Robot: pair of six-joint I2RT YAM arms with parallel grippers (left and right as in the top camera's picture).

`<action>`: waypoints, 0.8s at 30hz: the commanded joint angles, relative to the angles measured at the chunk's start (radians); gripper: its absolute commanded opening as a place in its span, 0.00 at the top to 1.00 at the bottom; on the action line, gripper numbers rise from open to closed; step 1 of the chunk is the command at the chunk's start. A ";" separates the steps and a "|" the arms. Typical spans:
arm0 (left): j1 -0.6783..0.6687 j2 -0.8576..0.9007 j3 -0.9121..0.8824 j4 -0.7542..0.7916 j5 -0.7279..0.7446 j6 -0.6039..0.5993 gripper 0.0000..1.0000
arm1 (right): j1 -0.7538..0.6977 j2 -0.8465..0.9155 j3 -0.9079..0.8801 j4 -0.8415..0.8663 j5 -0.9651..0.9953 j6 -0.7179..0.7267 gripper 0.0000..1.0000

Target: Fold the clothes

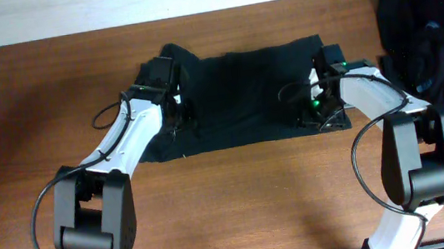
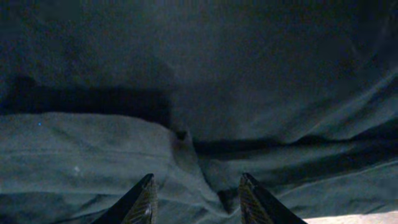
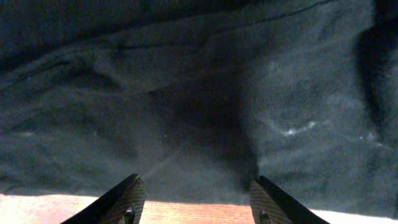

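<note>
A black garment (image 1: 244, 97) lies flattened in a wide band across the middle of the table. My left gripper (image 1: 181, 116) is over its left part. In the left wrist view that gripper (image 2: 198, 186) stands open just above the cloth (image 2: 249, 74), with a soft wrinkle (image 2: 186, 155) running between the fingertips and nothing pinched. My right gripper (image 1: 319, 112) is at the garment's right end. In the right wrist view it (image 3: 198, 186) is open over the fabric's near hem (image 3: 186, 124), bare wood showing between the fingers.
A heap of more black clothes (image 1: 427, 51) lies at the table's right edge, close to the right arm. The brown wooden table (image 1: 35, 104) runs bare to the left and along the front (image 3: 186, 213). A pale wall borders the far edge.
</note>
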 commanded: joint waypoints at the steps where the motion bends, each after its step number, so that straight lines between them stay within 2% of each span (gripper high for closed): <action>1: 0.002 0.013 0.000 0.010 0.011 -0.021 0.57 | -0.002 0.000 -0.035 0.023 0.006 0.001 0.40; 2: 0.002 0.013 0.000 0.013 0.011 -0.021 0.57 | -0.002 0.000 -0.043 0.032 0.006 0.001 0.40; 3: 0.002 0.013 0.000 0.014 0.011 -0.021 0.57 | -0.002 0.000 -0.050 0.039 0.006 0.001 0.46; 6: 0.002 0.013 0.000 0.016 0.011 -0.020 0.58 | -0.002 0.000 -0.072 0.062 0.006 0.001 0.73; 8: 0.002 0.013 0.000 0.016 0.011 -0.020 0.58 | -0.002 0.000 -0.081 0.071 0.006 0.002 0.84; 12: 0.002 0.013 0.000 0.016 0.011 -0.020 0.58 | -0.002 0.000 -0.086 0.071 0.006 0.001 0.88; 14: 0.002 0.013 0.000 0.016 0.011 -0.020 0.59 | -0.002 0.000 -0.087 0.071 0.006 0.001 0.87; 16: 0.002 0.013 0.000 0.016 0.011 -0.020 0.59 | -0.002 0.000 -0.088 0.071 0.006 0.001 0.69; 17: 0.002 0.013 0.000 0.016 0.011 -0.020 0.59 | -0.002 0.000 -0.088 0.071 0.006 0.001 0.64; 18: 0.002 0.013 0.000 0.016 0.011 -0.020 0.58 | -0.002 0.000 -0.088 0.071 0.006 0.001 0.62; 21: 0.002 0.013 0.000 0.016 0.011 -0.020 0.58 | -0.002 0.000 -0.088 0.067 0.023 0.000 0.46; 24: 0.002 0.013 0.000 0.016 0.011 -0.020 0.58 | -0.002 0.000 -0.088 0.062 0.075 0.000 0.37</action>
